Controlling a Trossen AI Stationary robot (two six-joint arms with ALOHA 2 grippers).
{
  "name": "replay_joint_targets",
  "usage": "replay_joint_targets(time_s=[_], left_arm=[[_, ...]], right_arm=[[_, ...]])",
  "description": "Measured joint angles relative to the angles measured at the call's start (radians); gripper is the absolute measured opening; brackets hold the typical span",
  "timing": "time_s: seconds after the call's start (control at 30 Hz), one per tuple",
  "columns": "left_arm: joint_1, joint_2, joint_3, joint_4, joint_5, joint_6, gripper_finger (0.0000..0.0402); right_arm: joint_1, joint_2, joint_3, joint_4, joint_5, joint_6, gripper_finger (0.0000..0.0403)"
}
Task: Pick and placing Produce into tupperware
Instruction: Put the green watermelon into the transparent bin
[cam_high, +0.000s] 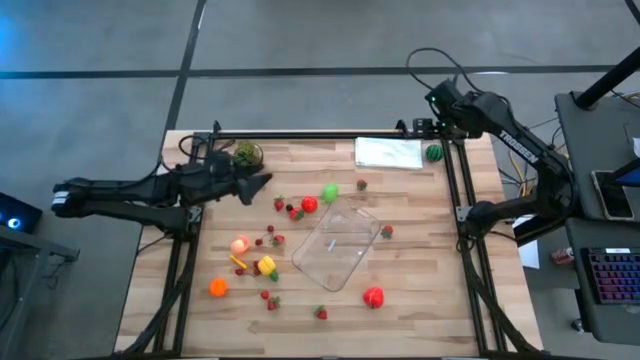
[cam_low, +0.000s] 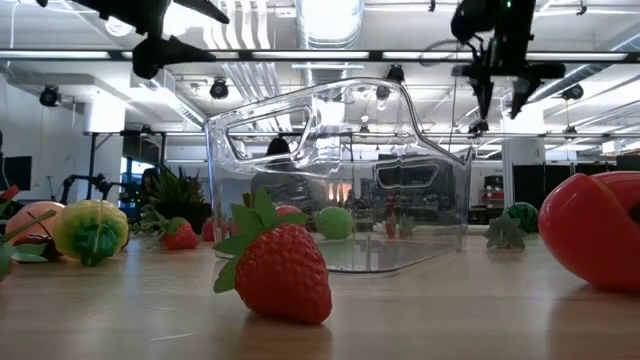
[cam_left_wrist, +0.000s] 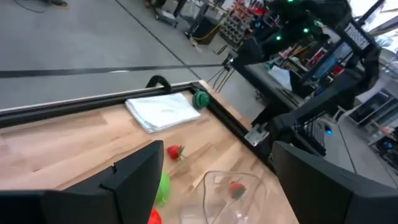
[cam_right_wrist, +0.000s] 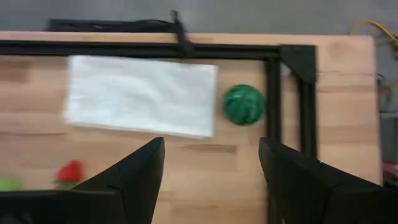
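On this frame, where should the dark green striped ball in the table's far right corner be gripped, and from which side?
The green striped ball is round, so grip it across its widest middle. It lies just inside the black frame rail with the white sheet on its other side, which probably rules out a sideways approach. Coming straight down looks best; the right end effector, open, hovers nearby.

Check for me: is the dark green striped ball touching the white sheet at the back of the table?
Apart. The right wrist view shows bare wood between the green ball and the white sheet; the high view agrees.
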Motion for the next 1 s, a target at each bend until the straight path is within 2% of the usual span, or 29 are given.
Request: replay_joint_targets(time_s=[0.2, 0.33, 0.4, 0.5, 0.63, 0.73, 1.0], left_arm=[[0.002, 0.059, 0.002, 0.003, 0.002, 0.002, 0.0286], [0.002, 0.089, 0.001, -0.005, 0.041, 0.002, 0.0286], [0.002, 0.102, 0.004, -0.002, 0.059, 0.002, 0.0286], [0.002, 0.104, 0.001, -0.08, 0.072, 0.001, 0.0286], [0.002, 0.106, -0.003, -0.23, 0.064, 0.002, 0.0286], [0.002, 0.116, -0.004, -0.263, 0.014, 0.007, 0.0286], [0.01, 0.109, 0.007, -0.281, -0.039, 0.147, 0.0286]], right_arm=[[-0.087, 0.06, -0.033, 0.08, -0.055, -0.037, 0.0258], [-0.094, 0.122, -0.034, 0.064, -0.102, 0.061, 0.0258], [-0.087, 0.143, -0.05, 0.063, -0.09, 0.111, 0.0258], [-0.055, 0.172, -0.08, 0.058, -0.021, 0.236, 0.0258], [-0.054, 0.209, -0.132, 0.066, -0.012, 0.349, 0.0258], [-0.054, 0.239, -0.165, 0.066, 0.006, 0.436, 0.0258], [-0.062, 0.275, -0.254, 0.094, 0.042, 0.848, 0.0258]])
